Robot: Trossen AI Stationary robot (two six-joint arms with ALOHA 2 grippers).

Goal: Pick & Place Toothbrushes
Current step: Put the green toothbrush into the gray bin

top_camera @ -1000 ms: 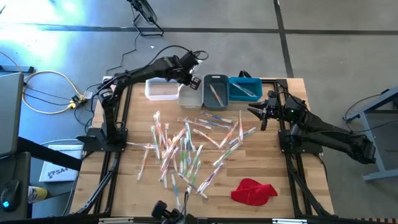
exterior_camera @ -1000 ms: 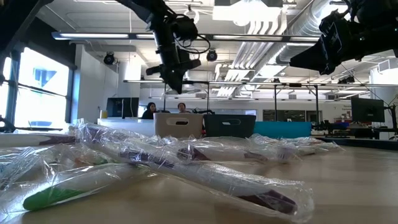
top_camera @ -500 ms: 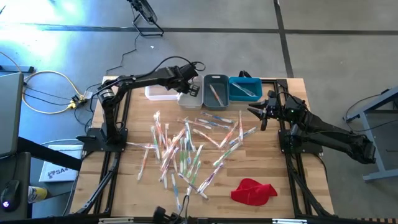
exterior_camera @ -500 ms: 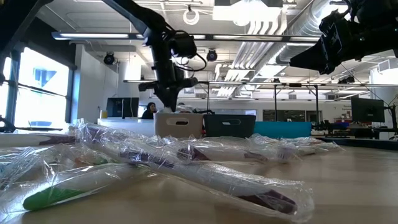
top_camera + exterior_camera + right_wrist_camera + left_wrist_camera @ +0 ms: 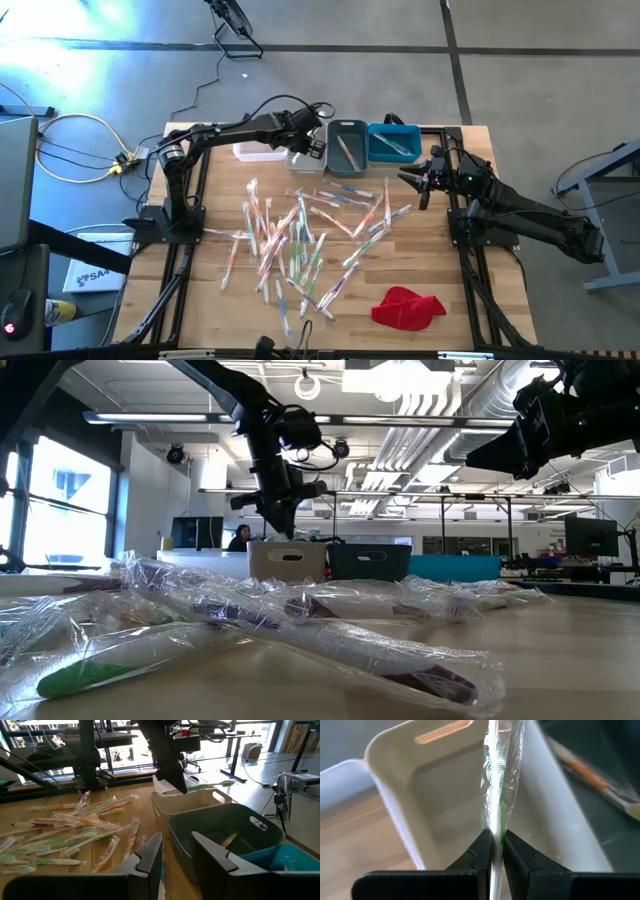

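Green-handled and wrapped, a toothbrush (image 5: 499, 795) sits clenched in the left gripper (image 5: 493, 851) directly above the beige bin (image 5: 395, 775), its long axis running straight out from the fingertips over the bin's hollow. Right of that bin, the right gripper (image 5: 420, 186) waits near the blue bin (image 5: 392, 145), parted and holding nothing. Remaining toothbrushes (image 5: 300, 235) sprawl across the bench (image 5: 440, 330).

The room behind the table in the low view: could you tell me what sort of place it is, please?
Probably an open-plan office or lab used as a robot workspace: exposed ceiling ducts, desk monitors and people seated at desks behind the wooden table.
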